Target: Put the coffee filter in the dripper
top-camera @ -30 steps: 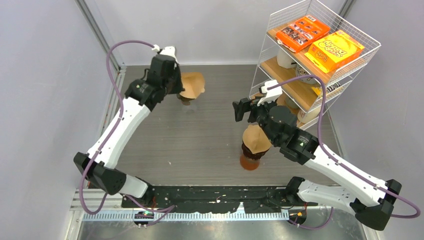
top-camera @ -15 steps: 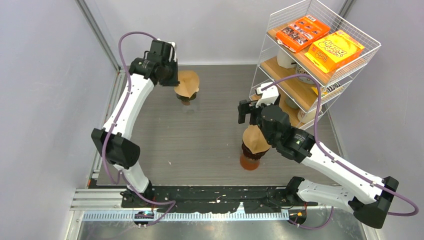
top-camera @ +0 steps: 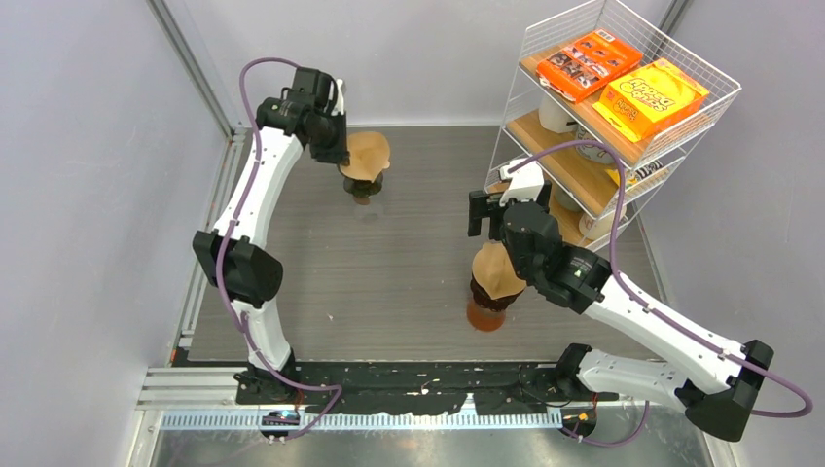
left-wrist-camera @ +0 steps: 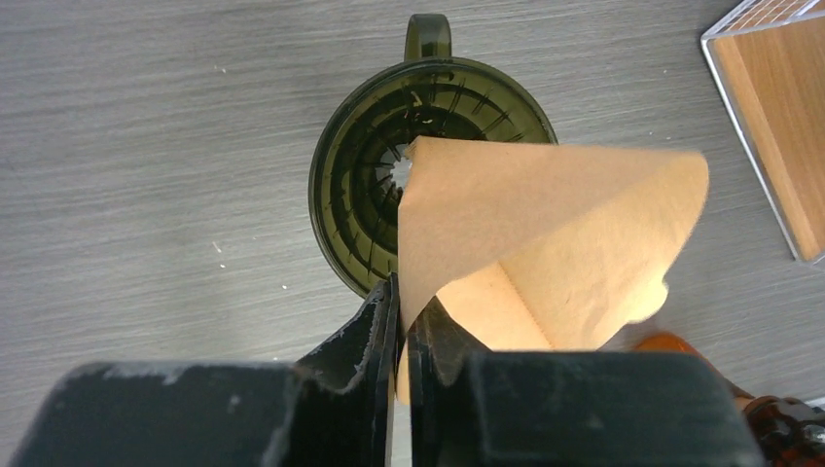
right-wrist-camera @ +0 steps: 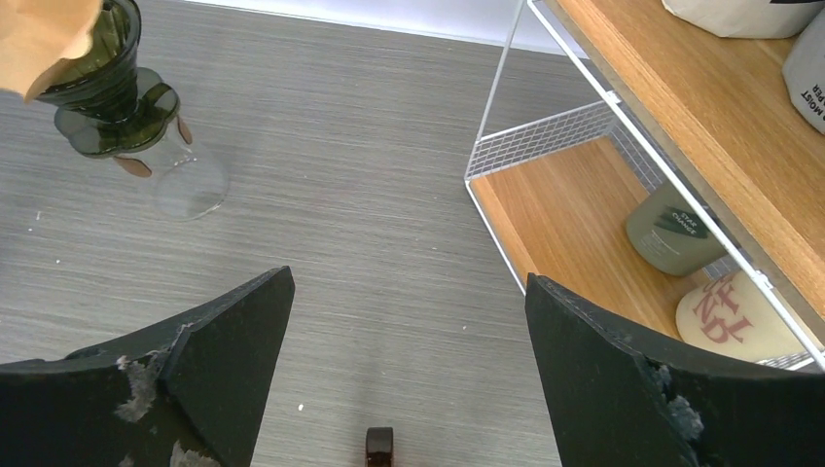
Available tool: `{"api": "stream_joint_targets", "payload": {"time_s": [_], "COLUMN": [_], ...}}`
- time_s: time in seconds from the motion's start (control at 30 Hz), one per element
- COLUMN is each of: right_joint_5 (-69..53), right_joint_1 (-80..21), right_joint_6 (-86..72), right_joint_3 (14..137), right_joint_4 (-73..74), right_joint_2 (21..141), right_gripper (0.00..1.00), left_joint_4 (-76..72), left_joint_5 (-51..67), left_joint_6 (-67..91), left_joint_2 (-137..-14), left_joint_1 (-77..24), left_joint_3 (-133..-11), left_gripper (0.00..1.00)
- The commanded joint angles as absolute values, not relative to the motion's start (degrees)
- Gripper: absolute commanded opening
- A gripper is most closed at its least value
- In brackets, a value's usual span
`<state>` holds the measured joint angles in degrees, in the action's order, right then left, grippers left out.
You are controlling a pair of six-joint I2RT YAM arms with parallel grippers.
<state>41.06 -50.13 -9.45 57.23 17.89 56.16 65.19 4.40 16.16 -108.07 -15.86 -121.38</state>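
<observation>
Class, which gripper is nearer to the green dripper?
Left. The left gripper pinches the coffee filter just over the green dripper; the right gripper hangs open farther off, by the wire rack.

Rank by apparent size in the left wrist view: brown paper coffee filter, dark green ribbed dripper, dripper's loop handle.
Largest: brown paper coffee filter and dark green ribbed dripper, about alike; filter nearer, partly covering it.
Smallest: dripper's loop handle.
</observation>
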Motion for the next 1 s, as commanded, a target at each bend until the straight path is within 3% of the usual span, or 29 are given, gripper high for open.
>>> {"api": "stream_joint_targets", "payload": {"time_s": [0.0, 0.23, 0.57, 0.67, 0.8, 0.97], "right_joint_5": [44.68, 46.16, 46.77, 47.54, 47.59, 47.49], "right_joint_1": [-49.92, -49.88, -49.92, -49.92, -49.92, -49.93], "right_joint_6": [-9.75, -9.63, -8.2, -7.81, -7.67, -7.73], "right_joint_3": [60.15, 60.51, 60.93, 60.71, 60.18, 59.59], "right_joint_4": [16.96, 17.19, 17.09, 17.09, 17.14, 17.07], "right_joint_2": [56.84, 57.31, 57.58, 57.4, 57.23, 57.02], "right_gripper": [0.95, 0.95, 0.95, 0.96, 0.96, 0.95], "left_joint_4": [66.15, 67.32, 65.13, 61.47, 54.39, 53.12], "left_joint_5": [6.05, 5.44, -2.48, -4.59, -3.96, -2.2], "left_joint_6": [15.56, 14.94, 17.01, 17.22, 15.99, 15.9], "left_joint_2": [-108.0, -109.19, -101.87, -97.02, -92.41, -95.53], "left_joint_1": [-15.3, -15.2, -15.49, -16.38, -17.2, -17.39], "left_joint_3": [-123.61, -126.57, -122.27, -118.04, -113.41, -117.54], "left_gripper": [0.18, 0.34, 0.69, 0.96, 1.0, 1.0]}}
